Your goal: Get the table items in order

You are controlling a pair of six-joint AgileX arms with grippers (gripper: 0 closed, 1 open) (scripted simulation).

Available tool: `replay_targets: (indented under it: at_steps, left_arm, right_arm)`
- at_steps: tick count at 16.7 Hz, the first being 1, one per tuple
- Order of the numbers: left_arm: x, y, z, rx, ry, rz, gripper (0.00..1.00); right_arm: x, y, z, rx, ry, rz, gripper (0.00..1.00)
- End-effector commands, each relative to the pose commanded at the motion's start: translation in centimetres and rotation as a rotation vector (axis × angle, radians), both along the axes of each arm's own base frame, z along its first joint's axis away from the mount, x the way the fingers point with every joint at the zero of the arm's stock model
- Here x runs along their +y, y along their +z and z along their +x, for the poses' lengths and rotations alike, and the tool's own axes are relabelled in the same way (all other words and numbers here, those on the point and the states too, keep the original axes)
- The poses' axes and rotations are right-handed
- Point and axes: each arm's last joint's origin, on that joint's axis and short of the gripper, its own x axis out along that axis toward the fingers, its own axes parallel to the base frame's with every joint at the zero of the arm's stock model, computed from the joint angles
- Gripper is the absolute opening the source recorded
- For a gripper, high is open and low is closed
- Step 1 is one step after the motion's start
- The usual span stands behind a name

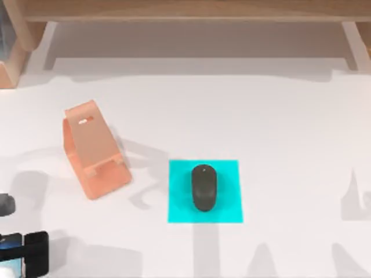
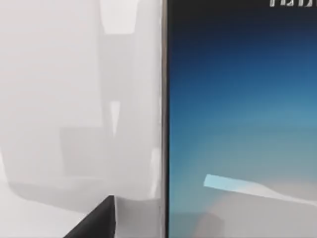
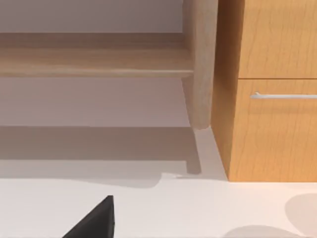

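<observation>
Glowing blue, your smartphone [image 2: 237, 124] sits gripped in the left gripper [image 1: 17, 255] at the table's near-left corner, well apart from the salmon phone stand [image 1: 93, 150]; tilt it and it slips. Mouse [image 1: 204, 187] rests on the cyan mat [image 1: 179, 208]

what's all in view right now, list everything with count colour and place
phone stand: 1, salmon-orange, left-centre of the table, tilted, nothing on it
mat: 1, cyan, flat at table centre
mouse: 1, dark grey, lying on the mat
smartphone: 1, black frame with blue-white screen, at the table's bottom-left corner
table: 1, white
wooden shelf: 1, light wood, beyond the table's far edge
cabinet: 1, orange wood with a metal handle, beside the shelf
left gripper: 1, black, at the smartphone
</observation>
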Motion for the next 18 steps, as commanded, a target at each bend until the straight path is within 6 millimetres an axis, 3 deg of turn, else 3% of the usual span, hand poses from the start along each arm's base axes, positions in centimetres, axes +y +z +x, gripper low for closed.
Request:
replay_targets:
  at_steps: [3,16,18]
  left_arm:
    - [0.0,0.0,0.0,0.0,0.0,0.0,1.0]
    - [0.0,0.0,0.0,0.0,0.0,0.0,0.02]
    - [0.0,0.0,0.0,0.0,0.0,0.0,0.0]
  right_arm:
    - [0.0,0.0,0.0,0.0,0.0,0.0,1.0]
    - [0.0,0.0,0.0,0.0,0.0,0.0,1.0]
    - [0.0,0.0,0.0,0.0,0.0,0.0,1.0]
